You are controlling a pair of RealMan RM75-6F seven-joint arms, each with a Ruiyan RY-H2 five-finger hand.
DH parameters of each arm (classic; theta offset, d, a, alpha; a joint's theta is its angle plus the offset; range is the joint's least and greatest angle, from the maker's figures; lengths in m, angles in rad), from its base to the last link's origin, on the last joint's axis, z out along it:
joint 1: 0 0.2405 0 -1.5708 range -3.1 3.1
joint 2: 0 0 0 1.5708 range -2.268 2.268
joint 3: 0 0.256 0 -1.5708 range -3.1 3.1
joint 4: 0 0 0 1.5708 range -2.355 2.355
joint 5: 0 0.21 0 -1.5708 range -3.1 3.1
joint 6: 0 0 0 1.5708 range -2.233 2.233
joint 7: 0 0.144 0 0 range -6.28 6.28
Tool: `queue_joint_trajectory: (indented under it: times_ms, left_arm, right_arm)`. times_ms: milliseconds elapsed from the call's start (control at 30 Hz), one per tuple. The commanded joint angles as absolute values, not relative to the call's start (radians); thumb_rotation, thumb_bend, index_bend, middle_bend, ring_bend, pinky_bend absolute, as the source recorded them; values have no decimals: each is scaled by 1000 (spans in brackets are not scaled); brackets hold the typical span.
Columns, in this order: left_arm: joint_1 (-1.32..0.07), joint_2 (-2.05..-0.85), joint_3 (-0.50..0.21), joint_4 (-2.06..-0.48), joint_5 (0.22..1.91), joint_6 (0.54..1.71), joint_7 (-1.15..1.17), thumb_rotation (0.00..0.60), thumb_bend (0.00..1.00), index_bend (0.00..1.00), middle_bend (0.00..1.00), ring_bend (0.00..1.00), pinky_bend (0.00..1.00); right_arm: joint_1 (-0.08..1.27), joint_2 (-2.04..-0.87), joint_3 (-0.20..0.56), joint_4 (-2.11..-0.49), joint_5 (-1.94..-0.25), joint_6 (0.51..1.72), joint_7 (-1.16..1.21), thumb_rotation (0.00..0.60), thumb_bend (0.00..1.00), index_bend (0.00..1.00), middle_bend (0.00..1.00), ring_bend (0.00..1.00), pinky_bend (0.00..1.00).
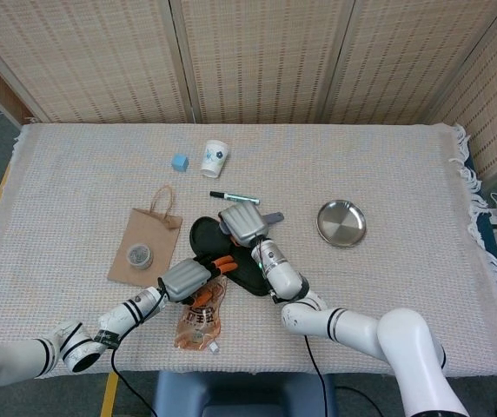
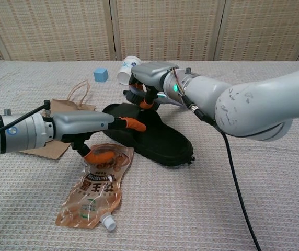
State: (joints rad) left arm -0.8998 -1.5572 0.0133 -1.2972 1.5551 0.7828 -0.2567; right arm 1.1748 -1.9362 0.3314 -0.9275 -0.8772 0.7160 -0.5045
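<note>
A black slipper (image 1: 234,256) (image 2: 154,135) lies at the table's middle front. My right hand (image 1: 241,224) (image 2: 150,78) is over its far end, fingers curled down around the slipper's edge and gripping it. My left hand (image 1: 186,278) (image 2: 81,125) reaches in from the left with fingers stretched apart. Its orange fingertips (image 2: 132,124) touch the slipper's near side. The left thumb rests on the top of an orange drink pouch (image 1: 199,323) (image 2: 93,192) lying flat in front. The left hand holds nothing.
A brown paper bag (image 1: 149,239) (image 2: 60,148) with a tape roll (image 1: 137,255) on it lies at the left. Behind are a black marker (image 1: 234,197), a tipped paper cup (image 1: 215,158) (image 2: 129,69) and a blue cube (image 1: 179,162) (image 2: 101,74). A metal plate (image 1: 341,223) sits at the right.
</note>
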Motion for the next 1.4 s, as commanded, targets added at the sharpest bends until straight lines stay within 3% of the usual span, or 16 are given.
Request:
queue_joint_trajectory:
  times_ms: [33, 467, 1033, 1400]
  left_arm:
    - [-900, -1556, 13, -1297, 1553, 782, -256, 600, 554, 0, 0, 0, 62]
    - [-896, -1547, 15, -1300, 1549, 792, -250, 600, 555, 0, 0, 0, 61]
    - [-897, -1549, 13, -1308, 1541, 789, -225, 600, 554, 0, 0, 0, 62]
    - [-884, -1524, 15, -1324, 1544, 813, -219, 600, 554, 0, 0, 0, 61]
  right_arm:
    - [1179, -1941, 334, -927, -877, 719, -503, 600, 351, 913, 601, 561, 842]
    - [1140, -1934, 274, -887, -869, 703, -535, 600, 351, 909, 601, 561, 841]
    - [1182, -1951, 331, -926, -892, 719, -491, 600, 352, 907, 601, 561, 841]
    - [1140, -1919, 276, -913, -857, 712, -557, 600, 352, 906, 601, 561, 841]
